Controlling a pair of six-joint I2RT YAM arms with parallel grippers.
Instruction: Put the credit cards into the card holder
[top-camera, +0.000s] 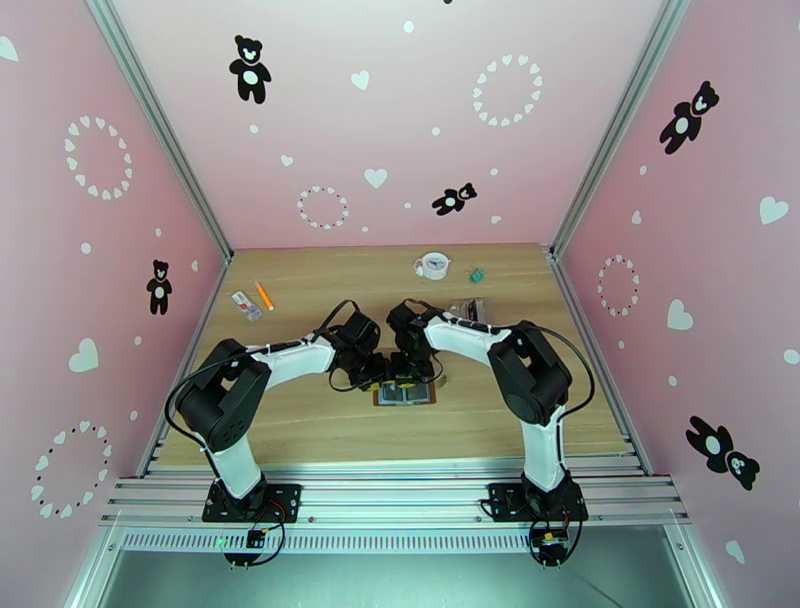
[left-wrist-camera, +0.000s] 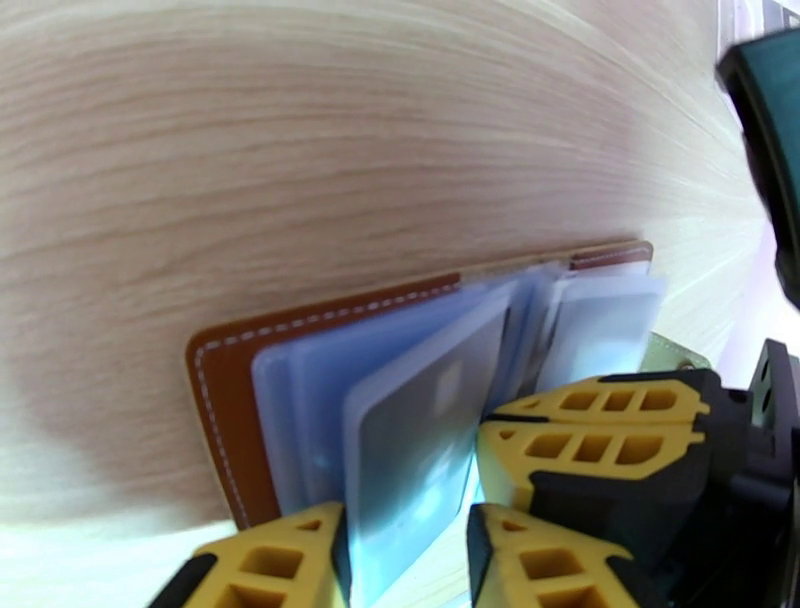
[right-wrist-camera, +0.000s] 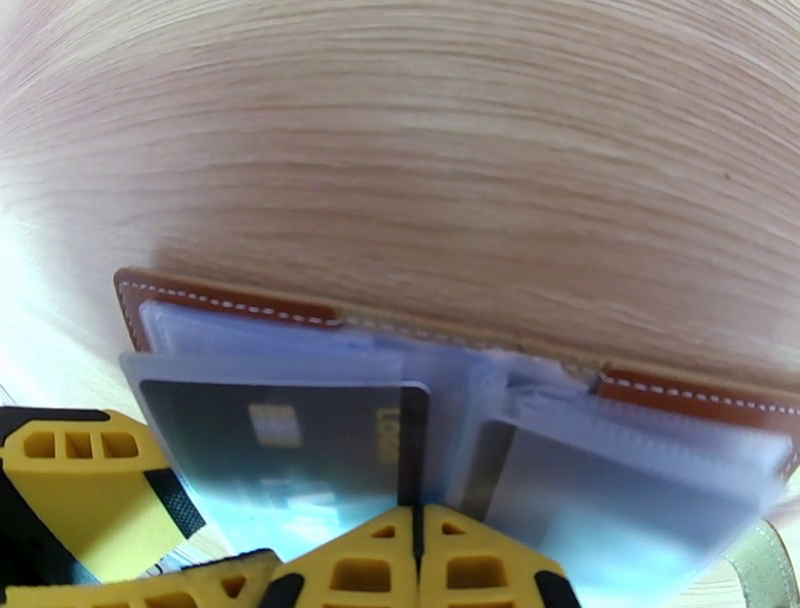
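Far on the wooden table (top-camera: 300, 420): orange marker (top-camera: 264, 295), small white packet (top-camera: 246, 306), round white object (top-camera: 433, 265), small green piece (top-camera: 477, 273)

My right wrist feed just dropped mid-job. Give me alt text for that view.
The brown card holder lies open on the wooden table, its clear sleeves fanned out, one holding a dark credit card with a chip. The right gripper, fingertips shut together, sits at the sleeves' near edge.

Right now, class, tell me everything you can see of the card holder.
The card holder lies open on the wooden table: brown leather-look cover, white stitching, clear plastic sleeves fanned up. One sleeve shows a dark credit card. The shut right pincer meets its near edge; the left pincer straddles a raised sleeve.
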